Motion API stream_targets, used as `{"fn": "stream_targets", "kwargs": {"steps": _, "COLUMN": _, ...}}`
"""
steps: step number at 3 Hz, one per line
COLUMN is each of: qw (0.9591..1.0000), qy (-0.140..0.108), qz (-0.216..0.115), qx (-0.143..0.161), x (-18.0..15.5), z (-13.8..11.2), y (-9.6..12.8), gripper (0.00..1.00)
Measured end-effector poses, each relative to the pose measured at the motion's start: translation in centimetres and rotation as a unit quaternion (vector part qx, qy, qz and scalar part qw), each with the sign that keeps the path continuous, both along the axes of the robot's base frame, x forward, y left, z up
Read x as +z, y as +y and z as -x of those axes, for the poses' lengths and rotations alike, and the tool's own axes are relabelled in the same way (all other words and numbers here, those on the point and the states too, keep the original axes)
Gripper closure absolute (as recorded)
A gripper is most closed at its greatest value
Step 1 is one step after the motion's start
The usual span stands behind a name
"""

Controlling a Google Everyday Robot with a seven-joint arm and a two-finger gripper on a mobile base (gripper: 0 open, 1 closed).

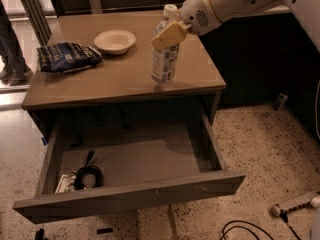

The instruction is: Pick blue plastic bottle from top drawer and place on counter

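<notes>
The blue plastic bottle (165,54), clear with a white cap and a pale label, hangs upright just above the counter (115,79), over its front right part. My gripper (169,34) is shut on the bottle's upper half, with a tan finger pad (170,35) across it; the white arm reaches in from the upper right. The top drawer (135,196) is pulled fully open below the counter, with its grey floor showing.
A white bowl (115,40) and a dark blue crinkled snack bag (67,56) lie on the counter's left half. A coiled black cable (88,175) lies in the drawer's left front corner. Cables and a white tool (295,205) lie on the speckled floor at the right.
</notes>
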State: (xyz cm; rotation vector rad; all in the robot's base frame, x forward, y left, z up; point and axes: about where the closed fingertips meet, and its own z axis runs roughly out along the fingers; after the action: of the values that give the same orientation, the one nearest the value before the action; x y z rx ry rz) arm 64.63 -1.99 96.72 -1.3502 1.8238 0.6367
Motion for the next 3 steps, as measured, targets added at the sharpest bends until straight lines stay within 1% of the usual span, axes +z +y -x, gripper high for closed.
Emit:
{"fn": "stream_targets", "kwargs": {"steps": 1, "qw": 0.9998, "qy": 0.009, "qz": -0.016, "qx": -0.009, "x": -0.7, "z": -2.4, "y": 0.7, "gripper": 1.00}}
{"fn": "stream_targets", "kwargs": {"steps": 2, "qw": 0.9995, "qy": 0.025, "qz": -0.013, "qx": -0.015, "x": -1.9, "z": -3.8, "y": 1.2, "gripper": 1.00}}
{"fn": "stream_targets", "kwargs": {"steps": 3, "qw": 0.9986, "qy": 0.046, "qz": 0.015, "qx": -0.020, "x": -3.4, "z": -4.7, "y": 1.5, "gripper": 1.00}}
